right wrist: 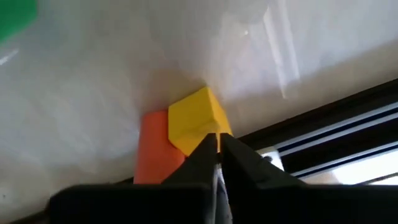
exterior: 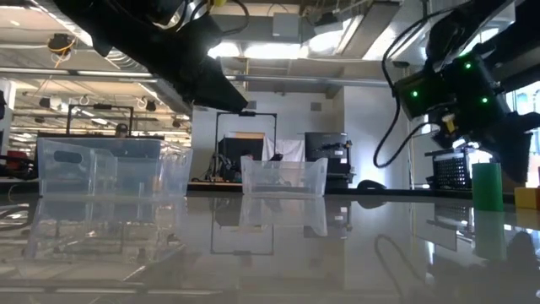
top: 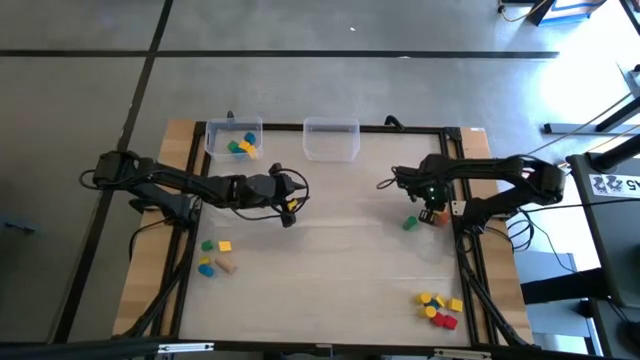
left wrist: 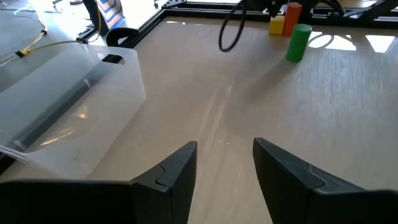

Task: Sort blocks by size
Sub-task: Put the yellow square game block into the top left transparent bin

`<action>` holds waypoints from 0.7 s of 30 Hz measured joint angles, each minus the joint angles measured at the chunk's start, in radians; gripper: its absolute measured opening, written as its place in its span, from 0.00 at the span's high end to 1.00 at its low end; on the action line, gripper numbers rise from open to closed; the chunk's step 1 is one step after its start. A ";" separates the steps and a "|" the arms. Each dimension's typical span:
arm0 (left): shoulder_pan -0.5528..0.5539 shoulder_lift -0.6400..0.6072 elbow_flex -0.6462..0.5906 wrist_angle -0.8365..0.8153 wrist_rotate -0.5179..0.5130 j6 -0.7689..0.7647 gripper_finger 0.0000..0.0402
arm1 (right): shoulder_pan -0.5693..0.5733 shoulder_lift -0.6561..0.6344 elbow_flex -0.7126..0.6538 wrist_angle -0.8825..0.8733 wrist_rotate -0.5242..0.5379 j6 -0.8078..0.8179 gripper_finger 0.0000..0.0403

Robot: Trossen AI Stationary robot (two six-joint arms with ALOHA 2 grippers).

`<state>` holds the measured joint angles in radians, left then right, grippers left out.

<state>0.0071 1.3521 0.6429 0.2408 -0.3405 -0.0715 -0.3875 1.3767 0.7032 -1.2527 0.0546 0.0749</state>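
Two clear bins sit at the far edge of the table. The left bin (top: 233, 138) has about five blocks in it, blue, green and yellow, though they bunch together so the count is rough. The middle bin (top: 331, 139) looks like it has nothing in it from above.

The rest of the blocks are in three spots. Near the left edge there's a group of five (top: 213, 256): green, two yellow, blue and tan. In the near right corner there's a pile (top: 439, 306) of yellow, red and a bit of blue, maybe six or seven, too small to count properly. And by the right gripper (top: 430, 210) there are three: a green cylinder (left wrist: 298, 42) standing upright, plus a yellow block (right wrist: 196, 121) and an orange block (right wrist: 155, 157) touching each other, right by the table's black frame.

The right gripper's fingers are pressed together, tips right at the yellow block, not clamped on anything.

The left gripper (left wrist: 224, 167) hangs over the middle of the table near the middle bin, fingers apart and empty.
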 joint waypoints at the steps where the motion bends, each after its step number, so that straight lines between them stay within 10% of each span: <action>1: 0.000 0.000 0.000 -0.002 0.000 0.000 0.61 | 0.001 0.013 -0.001 -0.005 -0.004 -0.002 0.96; 21: 0.000 0.006 0.000 -0.024 0.000 0.001 0.61 | 0.001 0.134 0.106 0.089 0.037 -0.075 0.97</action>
<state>0.0071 1.3586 0.6426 0.2165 -0.3405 -0.0704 -0.3866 1.5105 0.8092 -1.1632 0.0917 -0.0002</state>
